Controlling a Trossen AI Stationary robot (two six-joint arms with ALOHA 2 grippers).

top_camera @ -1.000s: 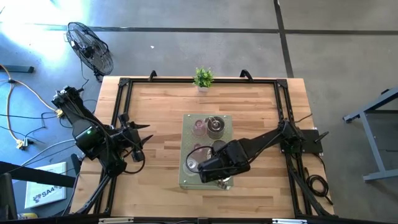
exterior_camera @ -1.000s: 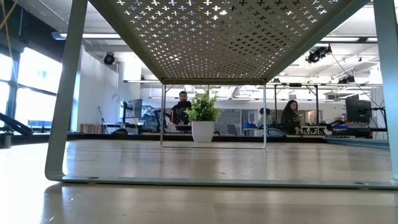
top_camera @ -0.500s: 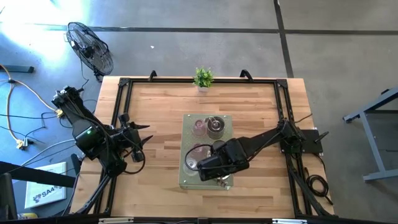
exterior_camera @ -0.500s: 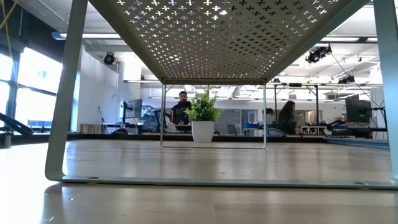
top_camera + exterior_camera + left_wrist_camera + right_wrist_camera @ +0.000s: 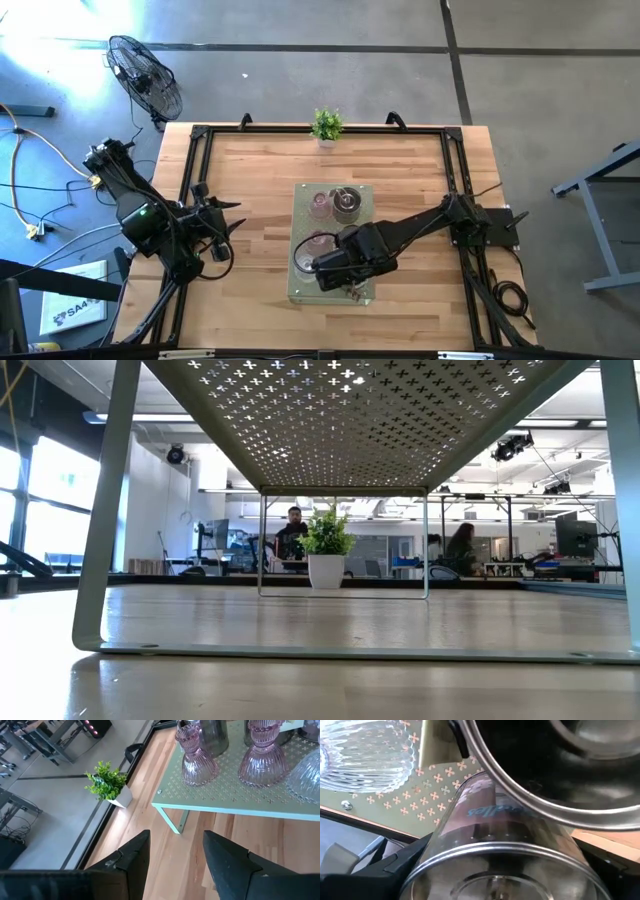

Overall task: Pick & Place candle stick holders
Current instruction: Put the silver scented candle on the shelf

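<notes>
A pale green perforated stand (image 5: pixel 300 290) sits mid-table. On it are pink glass candle stick holders (image 5: pixel 197 755) (image 5: pixel 262 757), a silvery one (image 5: pixel 346 204) and a clear ribbed one (image 5: pixel 365 755). My right gripper (image 5: pixel 352 284) points down over the stand's near right part. It is shut on a clear cylindrical holder with a metal rim (image 5: pixel 505 865), which is close beside a large silvery holder (image 5: pixel 560 765). My left gripper (image 5: pixel 175 855) waits open near the table's left edge and holds nothing. My right gripper comes from above, fingers pointing down, with the clear cylinder's wall (image 5: pixel 440 845) between its two dark fingers (image 5: pixel 380 867). The cylinder stands upright along the fingers and fills the gap between them. Whether its foot rests on the stand is hidden by the cylinder itself.
A small potted plant (image 5: pixel 326 126) stands at the table's far edge. A black frame (image 5: pixel 200 140) runs round the tabletop. In the low view the stand's legs (image 5: pixel 100 560) rise from bare wood, and people sit in the room beyond.
</notes>
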